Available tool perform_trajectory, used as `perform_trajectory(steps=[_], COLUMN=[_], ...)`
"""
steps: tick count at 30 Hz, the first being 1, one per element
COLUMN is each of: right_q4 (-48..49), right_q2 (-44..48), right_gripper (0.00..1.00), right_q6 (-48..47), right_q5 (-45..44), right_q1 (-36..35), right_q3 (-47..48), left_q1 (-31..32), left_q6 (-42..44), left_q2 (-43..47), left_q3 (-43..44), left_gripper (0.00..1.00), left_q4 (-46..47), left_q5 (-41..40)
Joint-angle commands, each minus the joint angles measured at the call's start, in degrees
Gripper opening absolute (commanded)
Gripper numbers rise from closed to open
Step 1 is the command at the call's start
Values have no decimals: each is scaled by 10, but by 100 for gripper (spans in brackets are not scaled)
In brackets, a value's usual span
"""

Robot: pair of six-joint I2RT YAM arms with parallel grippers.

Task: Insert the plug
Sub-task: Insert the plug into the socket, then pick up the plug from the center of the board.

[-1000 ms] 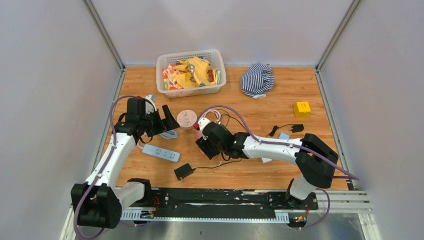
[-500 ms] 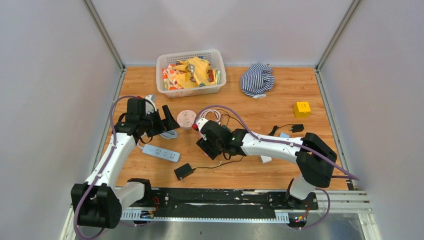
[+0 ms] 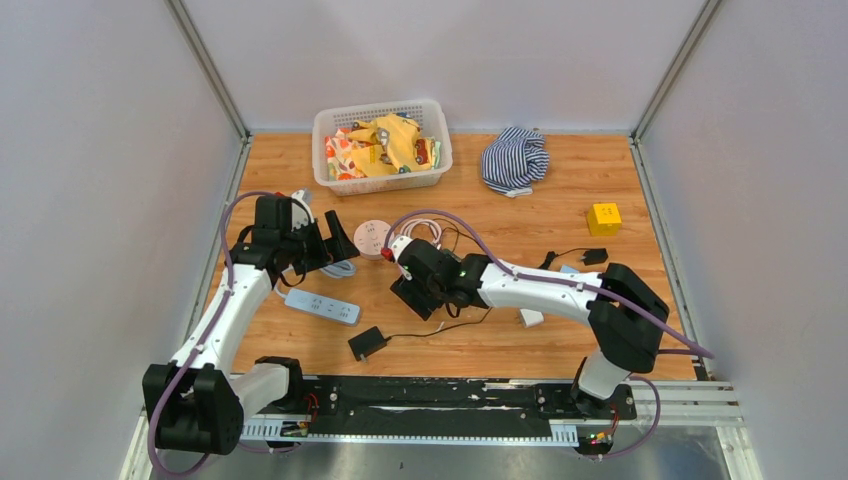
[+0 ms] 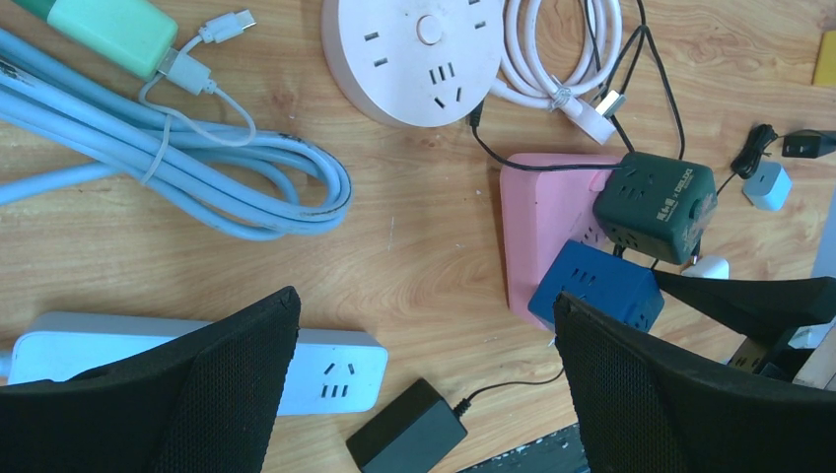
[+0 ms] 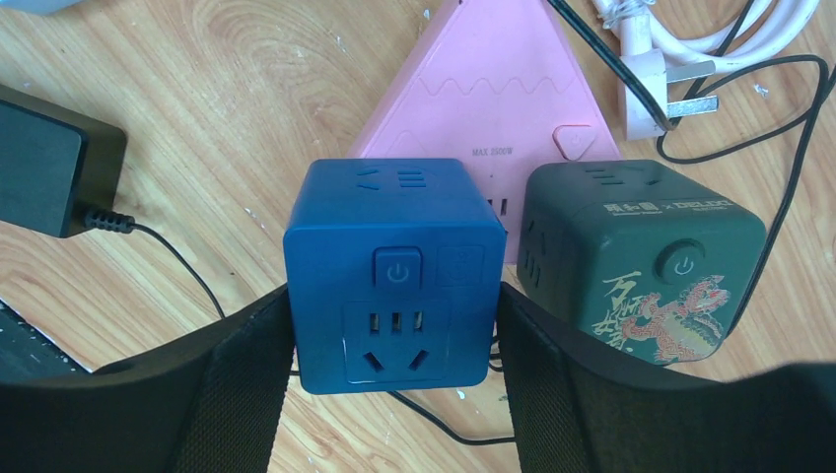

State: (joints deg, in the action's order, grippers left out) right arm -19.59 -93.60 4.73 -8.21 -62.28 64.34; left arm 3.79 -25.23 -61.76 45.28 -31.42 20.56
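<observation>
A blue cube socket point(image 5: 394, 276), evenly coloured, with symbols in the same blue. At its three o'clock, a dark green cube socket point(image 5: 641, 266) with a red-and-white dragon print and pale lettering. At twelve o'clock of both, a pink triangular strip point(image 5: 493, 89) with an embossed wavy line.

White for the coiled cable point(image 4: 562, 49) and the long power strip point(image 4: 325, 370). Pinkish white for the round socket point(image 4: 424, 54), light blue for the thick cable point(image 4: 197, 168), mint green for the block point(image 4: 108, 25), black for the adapter point(image 4: 406, 434).

Orange-brown wood grain across the table point(image 3: 620, 170). Toward twelve o'clock on it, a white lattice basket point(image 3: 390, 183) of yellow and orange-printed packets point(image 3: 385, 140). At one o'clock, navy-and-white striped cloth point(image 3: 515, 158); at three o'clock, a yellow cube point(image 3: 603, 217).
</observation>
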Motion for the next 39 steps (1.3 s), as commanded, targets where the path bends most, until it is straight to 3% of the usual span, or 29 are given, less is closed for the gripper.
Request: perform_trajectory(steps=[1, 2, 4, 5, 14, 20, 27, 31, 39], right_q4=[-27, -23, -14, -10, 12, -24, -142, -215, -411], right_q2=[3, 6, 15, 19, 105, 161, 237, 290, 282], right_gripper=[74, 79, 97, 100, 100, 100, 90, 74, 74], right_q6=[-14, -12, -8, -5, 54, 204, 421, 562, 789], right_q5=[-8, -7, -7, -7, -45, -199, -284, -285, -259], right_q1=[-5, -5, -4, -4, 1, 18, 41, 87, 184], right_q3=[18, 17, 11, 7, -44, -81, -145, -194, -200], left_q1=[-1, -1, -1, 0, 0, -1, -1, -1, -1], left_q6=[7, 7, 7, 7, -16, -30, -45, -44, -49], left_q2=[1, 2, 3, 3, 57, 93, 81, 65, 51], left_q3=[0, -1, -1, -2, -33, -56, -63, -61, -63], left_gripper=[100, 100, 100, 100, 100, 100, 100, 100, 100], left_q4=[-4, -4, -3, -3, 11, 23, 30, 31, 39], left_q5=[4, 4, 6, 9, -22, -56, -59, -38, -2])
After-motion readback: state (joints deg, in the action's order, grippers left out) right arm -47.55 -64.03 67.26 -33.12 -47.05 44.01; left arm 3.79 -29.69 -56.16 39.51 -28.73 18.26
